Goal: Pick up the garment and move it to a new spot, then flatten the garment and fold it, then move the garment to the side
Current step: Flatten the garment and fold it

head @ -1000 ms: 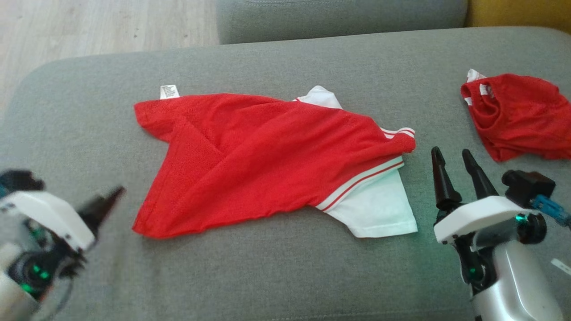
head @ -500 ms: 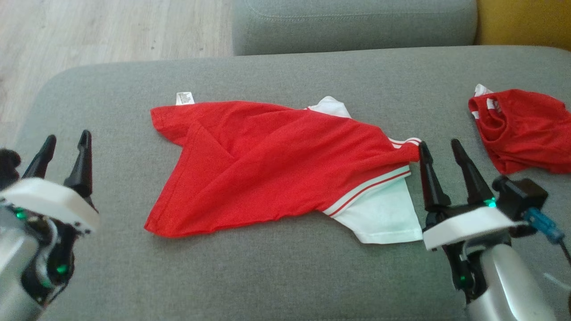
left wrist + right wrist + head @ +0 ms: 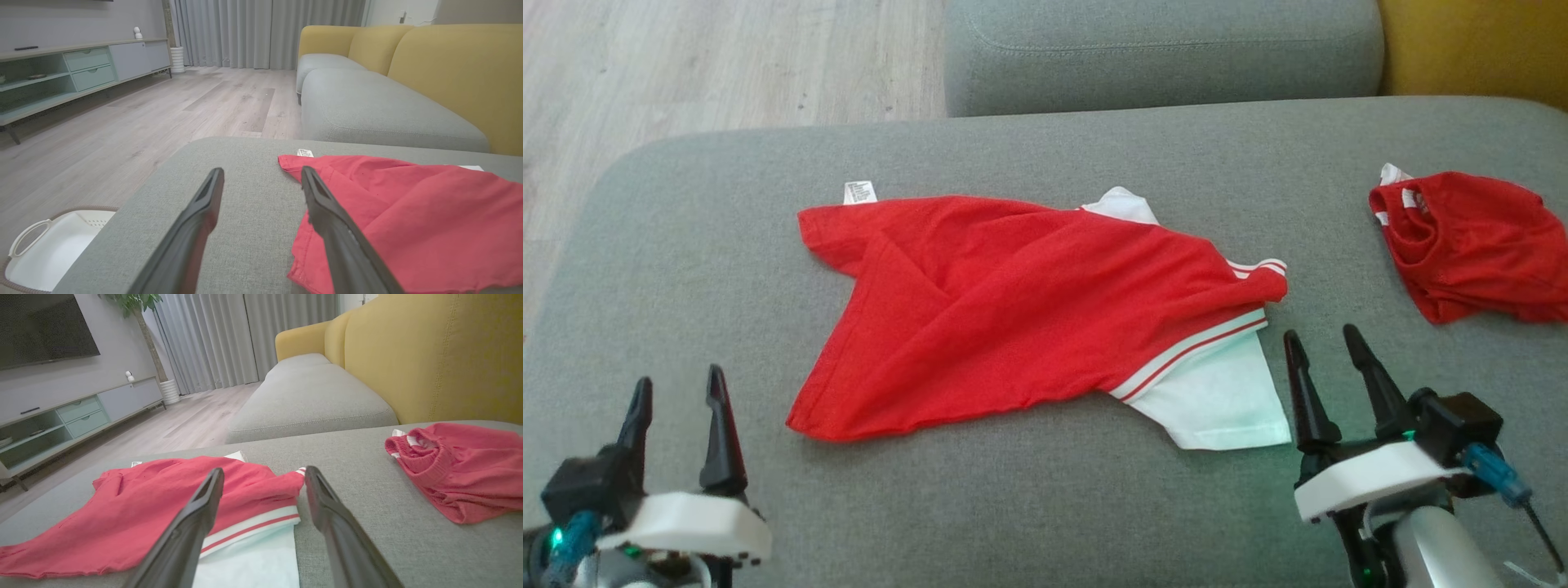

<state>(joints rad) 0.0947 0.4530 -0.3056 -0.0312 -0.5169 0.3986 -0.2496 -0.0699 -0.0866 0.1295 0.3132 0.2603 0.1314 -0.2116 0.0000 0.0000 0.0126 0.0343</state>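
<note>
A red garment (image 3: 1029, 310) with white sleeves and striped trim lies spread and creased in the middle of the grey cushion (image 3: 1045, 506). It lies loose, with no gripper touching it. My left gripper (image 3: 680, 376) is open at the lower left, a short way off the garment's lower left corner. In the left wrist view the left gripper (image 3: 262, 170) is empty, with the garment (image 3: 408, 220) just right of its fingers. My right gripper (image 3: 1320, 331) is open beside the white sleeve. The right wrist view shows the right gripper (image 3: 264, 470) empty above that garment's (image 3: 163, 510) sleeve end.
A second red piece of clothing (image 3: 1470, 245) lies bunched at the cushion's right edge. A grey sofa seat (image 3: 1160, 49) and a yellow backrest (image 3: 1470, 41) stand behind. Wooden floor (image 3: 686, 65) lies to the left, with a white basket (image 3: 53, 245) on it.
My left gripper has swung from pointing at the garment's lower left corner to upright and drawn back to the lower left. The right gripper has pulled back a little. The view has shifted slightly.
</note>
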